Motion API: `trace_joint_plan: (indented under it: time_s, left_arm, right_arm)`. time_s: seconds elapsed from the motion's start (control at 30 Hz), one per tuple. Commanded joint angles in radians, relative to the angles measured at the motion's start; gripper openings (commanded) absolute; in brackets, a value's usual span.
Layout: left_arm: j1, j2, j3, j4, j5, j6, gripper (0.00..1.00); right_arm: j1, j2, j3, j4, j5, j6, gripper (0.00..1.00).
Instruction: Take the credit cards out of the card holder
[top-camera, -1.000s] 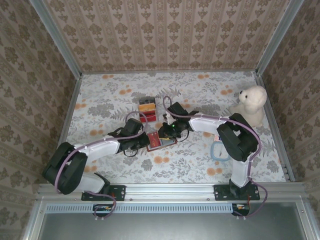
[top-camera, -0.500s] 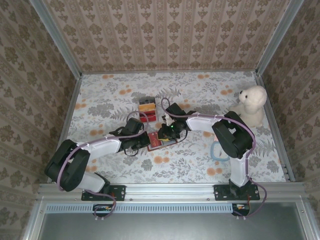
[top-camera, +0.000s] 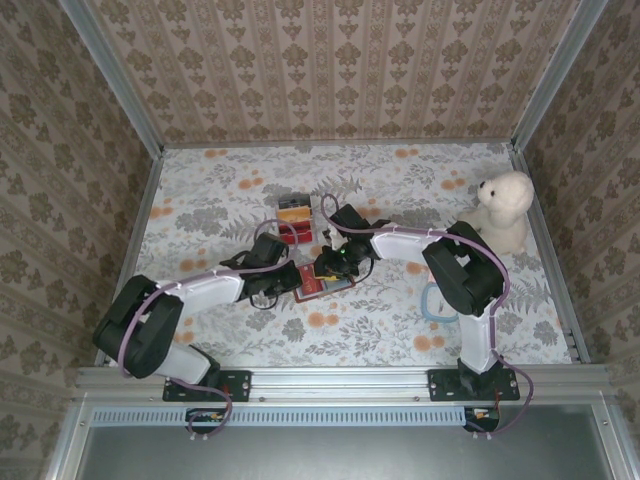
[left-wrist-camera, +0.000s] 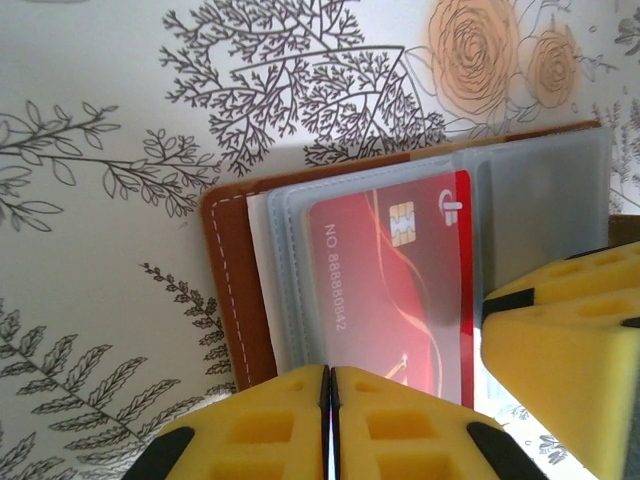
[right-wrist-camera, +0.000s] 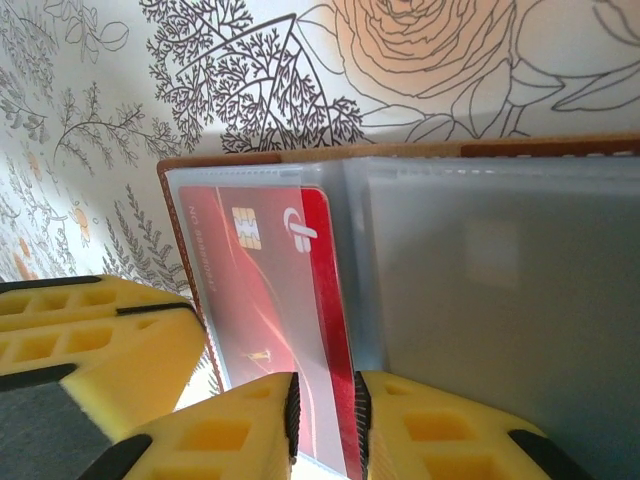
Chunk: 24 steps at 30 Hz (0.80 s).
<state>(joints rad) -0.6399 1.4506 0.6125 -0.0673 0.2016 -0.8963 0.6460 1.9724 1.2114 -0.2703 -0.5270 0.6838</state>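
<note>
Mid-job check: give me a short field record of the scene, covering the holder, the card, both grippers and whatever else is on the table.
card holder: open flat on the floral table, clear sleeves up
red card: chip visible, partly in a sleeve
left gripper: shut, at the holder's near edge
right gripper: fingers straddling the red card's edge
black box: beyond the holder, red and yellow contents
plush bear: far right

One line of print can be read, on the red card (left-wrist-camera: 395, 290) held in a clear sleeve of the card holder (left-wrist-camera: 240, 290). In the left wrist view "NO 88888042" is seen in white, running lengthwise along the card's left part, though the last digits are less sure. A gold chip and a white logo mark are also carried; the mark cannot be made out as a brand.
</note>
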Motion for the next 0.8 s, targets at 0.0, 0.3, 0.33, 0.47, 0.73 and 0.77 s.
trace_joint_plan:
  time_s: [0.0,0.3,0.33,0.47,0.73,0.77]
  left_arm:
    - [0.005,0.031,0.022,0.009,0.018,0.009,0.1]
    - [0.005,0.071,0.002,0.009,0.022,-0.001,0.06]
    - [0.005,0.076,0.0,0.004,0.02,-0.003,0.05]
    - [0.003,0.093,-0.01,-0.018,0.01,0.0,0.03]
    - [0.002,0.134,-0.021,-0.075,-0.033,0.006,0.0]
    - [0.002,0.135,-0.022,-0.086,-0.045,0.004,0.0]
  right_arm:
    - [0.004,0.026,0.022,-0.04,0.025,-0.004,0.25]
    - [0.004,0.05,0.014,-0.044,0.036,-0.021,0.24]
    - [0.004,0.052,0.012,-0.044,0.037,-0.021,0.24]
    - [0.003,0.057,0.001,-0.023,0.018,-0.019,0.24]
    - [0.004,0.02,-0.007,-0.082,0.155,-0.04,0.25]
    - [0.004,0.009,-0.009,-0.094,0.187,-0.045,0.25]
